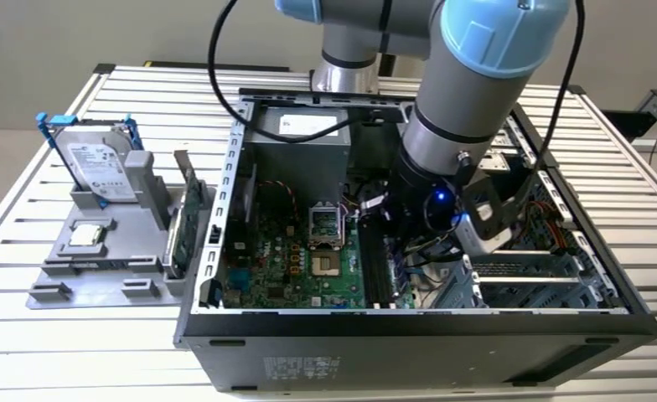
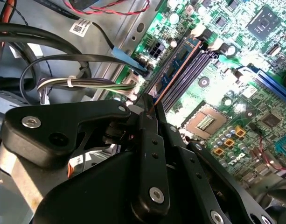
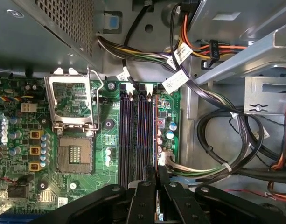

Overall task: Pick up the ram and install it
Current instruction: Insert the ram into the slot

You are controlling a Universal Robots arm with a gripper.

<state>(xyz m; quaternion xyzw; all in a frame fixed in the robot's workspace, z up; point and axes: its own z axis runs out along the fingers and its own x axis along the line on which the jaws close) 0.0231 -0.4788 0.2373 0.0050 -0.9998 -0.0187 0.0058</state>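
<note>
The ram (image 3: pixel 155 122) is a thin dark stick seen edge-on in the first wrist view. It stands on its long edge along the memory slot nearest the cable side of the motherboard. In the second wrist view the ram (image 2: pixel 177 71) runs away from the fingers, over the dark memory slots (image 2: pixel 191 74). My gripper (image 3: pixel 156 176) is shut on the middle of the stick, one black finger on each face. In the exterior view the gripper (image 1: pixel 409 243) reaches down inside the open computer case (image 1: pixel 418 322). I cannot tell whether the stick is fully seated.
Cable bundles (image 3: pixel 217 140) crowd the side next to the ram's slot. The open CPU socket (image 3: pixel 73 151) lies on the other side of the slots (image 3: pixel 133 130). Outside the case, a grey holder (image 1: pixel 94 268) carries a hard drive in a blue bracket (image 1: pixel 94 163) and a green card (image 1: pixel 188 219).
</note>
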